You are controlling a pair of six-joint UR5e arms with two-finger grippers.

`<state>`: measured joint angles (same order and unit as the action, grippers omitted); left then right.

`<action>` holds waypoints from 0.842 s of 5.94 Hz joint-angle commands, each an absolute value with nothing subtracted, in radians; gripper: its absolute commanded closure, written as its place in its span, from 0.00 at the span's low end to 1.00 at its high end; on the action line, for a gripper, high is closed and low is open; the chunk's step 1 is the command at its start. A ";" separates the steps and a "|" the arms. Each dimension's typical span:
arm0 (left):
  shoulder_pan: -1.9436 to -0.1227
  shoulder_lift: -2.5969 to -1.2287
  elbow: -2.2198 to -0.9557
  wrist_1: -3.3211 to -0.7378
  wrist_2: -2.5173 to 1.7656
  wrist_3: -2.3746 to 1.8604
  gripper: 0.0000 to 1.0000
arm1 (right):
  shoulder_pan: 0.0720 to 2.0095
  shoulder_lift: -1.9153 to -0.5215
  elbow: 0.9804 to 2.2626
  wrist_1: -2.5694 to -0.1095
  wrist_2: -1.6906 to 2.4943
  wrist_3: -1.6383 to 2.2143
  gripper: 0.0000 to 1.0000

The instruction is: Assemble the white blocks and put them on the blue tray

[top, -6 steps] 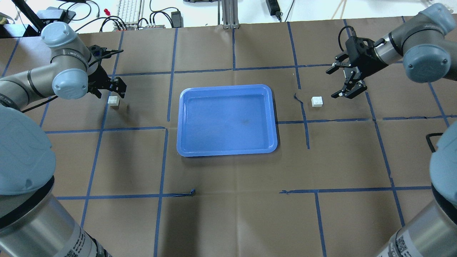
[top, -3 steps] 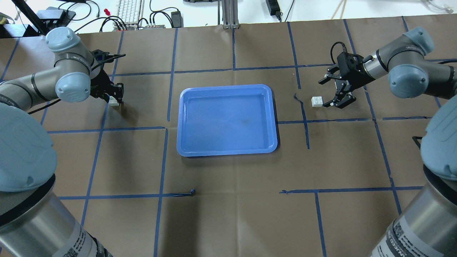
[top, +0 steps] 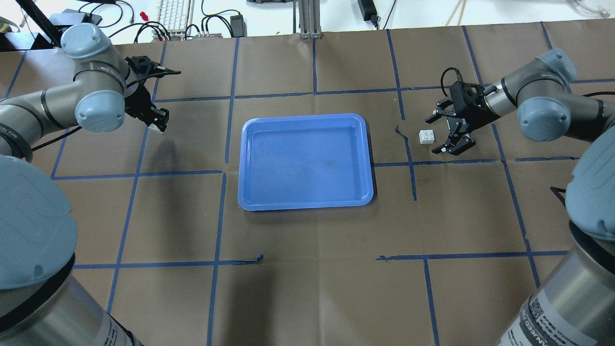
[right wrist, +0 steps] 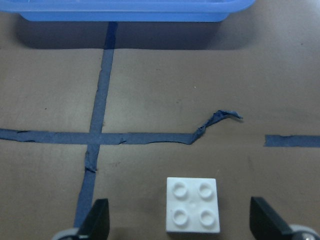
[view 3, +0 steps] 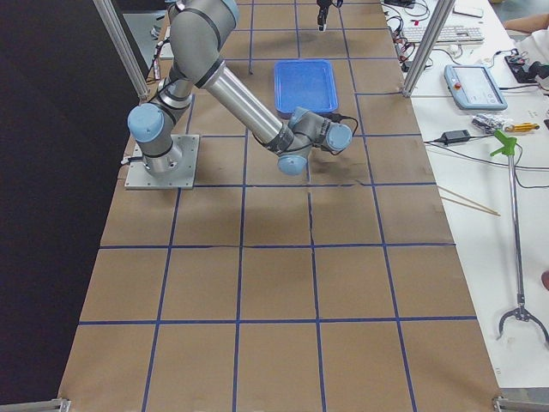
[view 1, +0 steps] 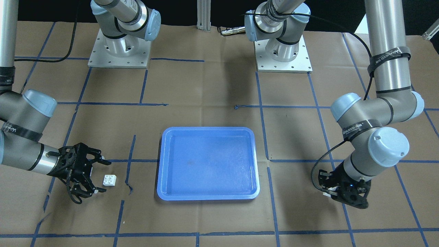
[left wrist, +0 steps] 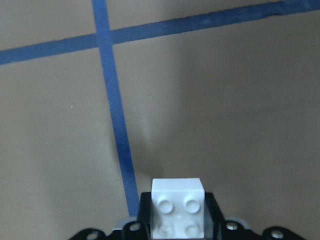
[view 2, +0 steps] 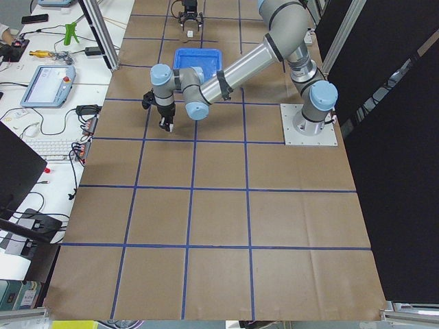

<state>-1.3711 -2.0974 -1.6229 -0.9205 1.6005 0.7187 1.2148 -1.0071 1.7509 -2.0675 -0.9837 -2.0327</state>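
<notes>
My left gripper (top: 157, 121) is shut on one white block (left wrist: 178, 212), studs showing, and holds it a little above the brown paper; it also shows in the front-facing view (view 1: 337, 197). The second white block (top: 426, 137) lies on the paper right of the blue tray (top: 305, 118). My right gripper (top: 435, 133) is open, low over the table, with this block (right wrist: 192, 205) between its spread fingertips (right wrist: 97, 222), untouched. In the front-facing view the block (view 1: 109, 179) sits just off the right gripper (view 1: 102, 175). The tray (view 1: 205, 129) holds nothing.
Brown paper with a blue tape grid covers the table (top: 307, 269). A loose curl of tape (right wrist: 220, 117) lies between the second block and the tray (right wrist: 125, 12). Cables and a keyboard (top: 173, 14) lie beyond the far edge.
My left gripper has closed on its block and lifted it off the paper. My right gripper has come down and leftward until its open fingers straddle the other block.
</notes>
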 commanded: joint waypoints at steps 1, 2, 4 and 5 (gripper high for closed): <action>-1.606 -2.051 -1.628 -0.968 1.612 0.845 0.95 | 1.215 -1.006 1.752 -2.068 -0.994 -2.033 0.40; -1.721 -2.065 -1.625 -0.965 1.623 0.874 0.95 | 1.215 -1.008 1.749 -2.072 -0.994 -2.033 0.58; -1.882 -2.072 -1.631 -0.925 1.631 1.053 0.97 | 1.215 -1.015 1.741 -2.072 -0.994 -2.033 0.75; -1.916 -2.082 -1.658 -0.922 1.632 1.137 0.96 | 1.215 -1.023 1.733 -2.069 -0.993 -2.028 0.76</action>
<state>-1.8681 -2.0749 -1.6375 -0.9322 1.6296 1.0463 1.2149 -1.0163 1.7401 -2.0715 -0.9936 -2.0312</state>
